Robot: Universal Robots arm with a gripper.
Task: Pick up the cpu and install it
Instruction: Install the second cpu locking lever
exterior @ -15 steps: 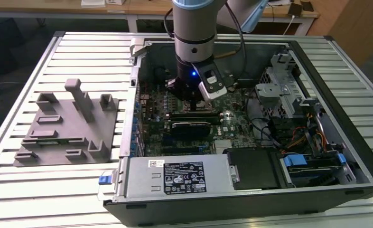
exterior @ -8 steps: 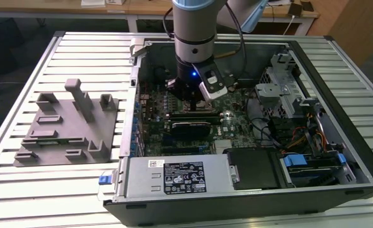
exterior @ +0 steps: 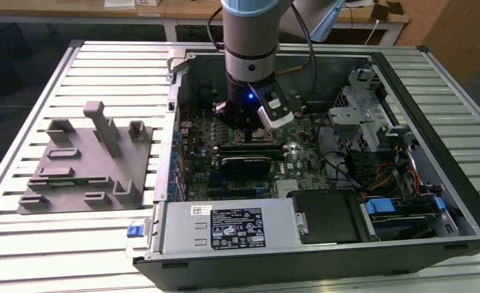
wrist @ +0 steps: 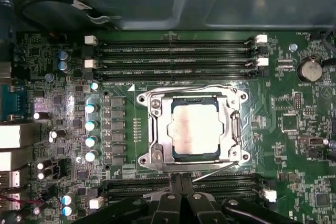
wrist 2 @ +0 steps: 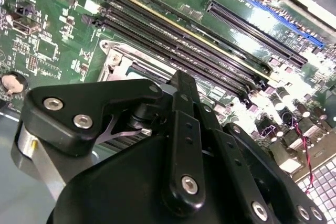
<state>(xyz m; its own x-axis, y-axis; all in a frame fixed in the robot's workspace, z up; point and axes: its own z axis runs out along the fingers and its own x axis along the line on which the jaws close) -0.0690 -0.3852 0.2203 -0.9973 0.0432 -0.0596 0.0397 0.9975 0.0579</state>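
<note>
First wrist view: cpu [wrist: 194,128] in socket [wrist: 191,128]

The arm [exterior: 252,36] stands almost vertical and reaches straight down, with its wrist pointing downward, and the black end effector [exterior: 248,125] at its tip has its fingers [wrist: 181,184] pressed together, holding nothing.
</note>
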